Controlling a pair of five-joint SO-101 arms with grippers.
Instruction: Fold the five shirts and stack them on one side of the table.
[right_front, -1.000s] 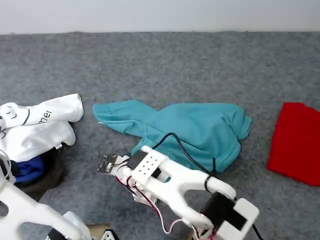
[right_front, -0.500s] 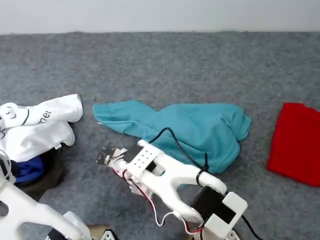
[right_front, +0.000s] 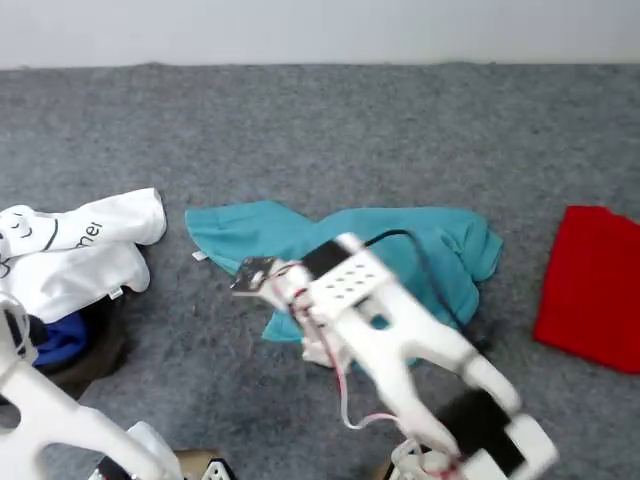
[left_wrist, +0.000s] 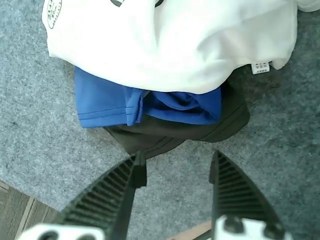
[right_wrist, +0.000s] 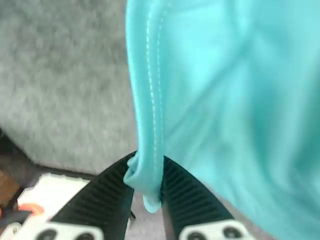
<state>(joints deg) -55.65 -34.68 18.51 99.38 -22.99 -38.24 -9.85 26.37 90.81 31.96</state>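
The right arm is blurred in the high view and hides the near part of the teal shirt at mid-table; the red shirt is cut off at the right edge. In the right wrist view, the right gripper has its jaws pinched onto the teal hem. In the left wrist view, the left gripper stands wide apart, holding nothing, over the left pile: white shirt, blue shirt, dark shirt.
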